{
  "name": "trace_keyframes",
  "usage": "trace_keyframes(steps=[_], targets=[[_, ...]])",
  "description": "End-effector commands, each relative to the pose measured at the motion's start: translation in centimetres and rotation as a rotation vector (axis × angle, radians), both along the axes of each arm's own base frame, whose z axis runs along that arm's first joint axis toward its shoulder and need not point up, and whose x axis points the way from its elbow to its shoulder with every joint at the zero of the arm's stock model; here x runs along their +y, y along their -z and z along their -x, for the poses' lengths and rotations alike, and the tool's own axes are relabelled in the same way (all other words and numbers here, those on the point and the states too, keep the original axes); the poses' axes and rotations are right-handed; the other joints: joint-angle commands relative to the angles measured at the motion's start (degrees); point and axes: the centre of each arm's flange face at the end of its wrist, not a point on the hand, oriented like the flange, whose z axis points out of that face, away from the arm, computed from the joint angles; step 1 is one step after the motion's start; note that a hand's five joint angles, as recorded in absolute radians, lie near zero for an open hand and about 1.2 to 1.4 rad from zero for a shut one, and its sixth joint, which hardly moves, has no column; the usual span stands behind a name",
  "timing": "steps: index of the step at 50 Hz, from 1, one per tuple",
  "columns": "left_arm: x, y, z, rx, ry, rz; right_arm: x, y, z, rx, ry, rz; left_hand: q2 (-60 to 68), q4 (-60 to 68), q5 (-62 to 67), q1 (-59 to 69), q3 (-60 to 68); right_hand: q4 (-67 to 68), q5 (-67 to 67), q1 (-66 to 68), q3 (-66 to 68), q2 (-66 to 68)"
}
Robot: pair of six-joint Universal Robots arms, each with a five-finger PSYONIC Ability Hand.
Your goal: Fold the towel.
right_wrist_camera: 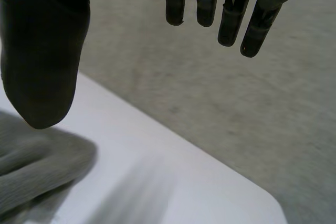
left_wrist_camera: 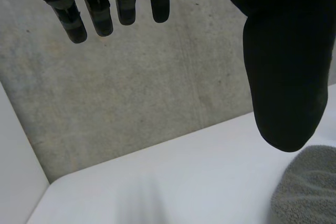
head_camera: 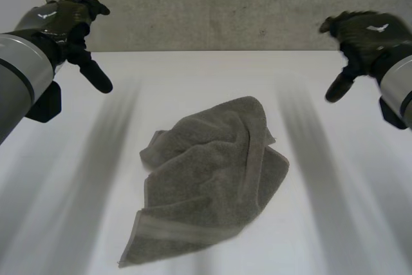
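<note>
Grey towel [head_camera: 212, 178] crumpled btwn left hand [head_camera: 64, 20] & right hand [head_camera: 365, 30], well apart; both unclenched, empty.

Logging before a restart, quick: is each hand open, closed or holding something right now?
Left hand: open, fingers straight, holding nothing, apart from the towel.
Right hand: open, fingers straight, holding nothing.
</note>
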Motion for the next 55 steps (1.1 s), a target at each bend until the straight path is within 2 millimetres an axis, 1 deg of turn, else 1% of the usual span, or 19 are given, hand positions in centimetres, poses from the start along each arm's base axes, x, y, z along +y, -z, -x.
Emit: trace_keyframes(steps=[1, 4, 9, 16, 22, 29, 37, 38, 39, 41, 42, 44, 45, 47, 48, 49, 50, 53, 55], targets=[[-1.4, 2.8, 1.4, -0.043, 0.097, -0.058, 5.2, 4.3, -4.1, 0.305, -0.377, -0.031, 1.99, 1.98, -0.39, 1.49, 2.03, -5.78, -3.99, -3.33, -4.09, -5.07], [-2.7, 4.9, 1.6, -0.093, 0.15, -0.101, 6.2, 5.5, -4.4, 0.361, -0.444, -0.034, 1.99, 1.98, -0.39, 1.49, 2.03, -5.78, -3.99, -3.33, -4.09, -5.07], [-4.2, 8.0, 1.8, -0.187, 0.236, -0.143, 9.8, 9.6, -5.1, 0.436, -0.682, -0.082, 1.99, 1.98, -0.39, 1.49, 2.03, -5.78, -3.99, -3.33, -4.09, -5.07], [-5.4, 12.9, 1.7, -0.305, 0.329, -0.186, 12.7, 13.4, -5.8, 0.435, -0.795, -0.135, 2.16, 2.15, -0.23, 1.66, 2.2, -5.37, -3.58, -2.92, -3.68, -4.66], [-5.1, 16.2, 2.4, -0.367, 0.438, -0.178, 12.5, 16.2, -5.9, 0.46, -0.72, -0.055, 2.33, 2.32, -0.06, 1.83, 2.37, -4.86, -3.07, -2.41, -3.17, -4.15], [-5.1, 18.5, 2.5, -0.427, 0.463, -0.145, 12.1, 18.7, -6.3, 0.473, -0.665, 0.014, 3.84, 3.82, 1.45, 3.34, 3.88, 0.52, 2.32, 2.98, 2.21, 1.23], [-5.1, 20.8, 2.6, -0.447, 0.479, -0.179, 11.7, 19.7, -6.5, 0.467, -0.663, 0.012, 16.26, 16.25, 13.87, 15.76, 16.3, 28.78, 30.57, 31.24, 30.47, 29.49], [-5.1, 21.3, 2.7, -0.448, 0.483, -0.19, 11.4, 19.8, -6.5, 0.468, -0.656, 0.009, 23.28, 23.27, 20.9, 22.79, 23.33, 41.94, 43.73, 44.39, 43.63, 42.65], [-5.1, 21.3, 2.7, -0.448, 0.483, -0.191, 11.2, 19.7, -6.5, 0.467, -0.647, 0.015, 23.35, 23.34, 20.97, 22.86, 23.4, 55.73, 57.52, 58.18, 57.41, 56.44], [-5.1, 21.8, 2.7, -0.449, 0.483, -0.202, 10.9, 19.3, -6.5, 0.463, -0.633, 0.026, 53.47, 53.46, 51.08, 52.97, 53.51, 64.13, 65.92, 66.59, 65.82, 64.84], [-5.1, 21.8, 2.7, -0.449, 0.483, -0.202, 10.9, 19.3, -6.5, 0.463, -0.633, 0.026, 53.63, 53.62, 51.24, 53.13, 53.67, 64.21, 66.01, 66.67, 65.9, 64.92], [-5.2, 21.1, 2.9, -0.441, 0.471, -0.182, 9.3, 17.4, -6.2, 0.426, -0.552, 0.064, 70.38, 70.36, 67.99, 69.88, 70.42, 64.22, 66.01, 66.67, 65.91, 64.93], [-5.2, 21.1, 2.9, -0.441, 0.471, -0.182, 9.3, 17.4, -6.2, 0.426, -0.551, 0.064, 70.43, 70.42, 68.04, 69.93, 70.47, 64.22, 66.01, 66.67, 65.91, 64.93], [-5.1, 20.0, 3.1, -0.435, 0.467, -0.155, 5.7, 13.9, -4.7, 0.35, -0.391, 0.109, 70.43, 70.42, 68.05, 69.93, 70.47, 64.22, 66.01, 66.67, 65.91, 64.93], [-4.9, 18.1, 3.2, -0.42, 0.45, -0.114, 5.6, 13.9, -4.7, 0.35, -0.39, 0.11, 70.43, 70.42, 68.05, 69.93, 70.47, 64.22, 66.01, 66.67, 65.91, 64.93], [-4.9, 18.1, 3.2, -0.419, 0.449, -0.113, 4.1, 12.0, -3.8, 0.31, -0.33, 0.141, 70.43, 70.42, 68.05, 69.93, 70.47, 64.22, 66.01, 66.67, 65.91, 64.93], [-4.3, 15.7, 3.4, -0.372, 0.43, -0.075, 3.0, 10.0, -3.0, 0.26, -0.287, 0.165, 70.43, 70.42, 68.05, 69.93, 70.47, 64.22, 66.01, 66.67, 65.91, 64.93], [-3.6, 13.5, 3.6, -0.305, 0.412, -0.05, 2.6, 8.3, -2.6, 0.226, -0.28, 0.178, 70.43, 70.42, 68.05, 69.93, 70.47, 64.22, 66.01, 66.67, 65.91, 64.93], [-1.6, 9.9, 3.7, -0.148, 0.379, -0.033, 1.7, 5.4, -2.1, 0.174, -0.304, 0.165, 70.43, 70.42, 68.05, 69.93, 70.47, 64.22, 66.01, 66.67, 65.91, 64.93]])
